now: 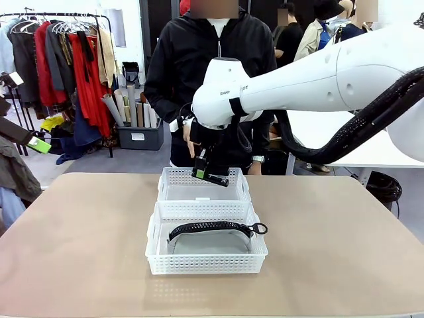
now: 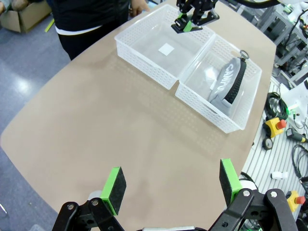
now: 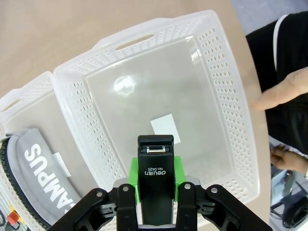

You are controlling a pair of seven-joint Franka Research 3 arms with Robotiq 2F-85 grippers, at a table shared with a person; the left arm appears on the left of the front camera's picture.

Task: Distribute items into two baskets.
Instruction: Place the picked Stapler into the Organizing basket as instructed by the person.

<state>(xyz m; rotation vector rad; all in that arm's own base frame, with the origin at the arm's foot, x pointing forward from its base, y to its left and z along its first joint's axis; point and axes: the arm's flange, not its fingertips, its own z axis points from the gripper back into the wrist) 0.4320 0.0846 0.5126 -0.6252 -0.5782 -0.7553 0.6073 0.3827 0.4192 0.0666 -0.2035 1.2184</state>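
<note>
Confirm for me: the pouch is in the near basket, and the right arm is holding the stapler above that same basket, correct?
Not quite. The pouch does lie in the near basket, but the right gripper, jaws shut on the stapler, holds it above the far basket, not the one with the pouch. The right wrist view shows it, looking straight down into that basket's bare bottom.
</note>
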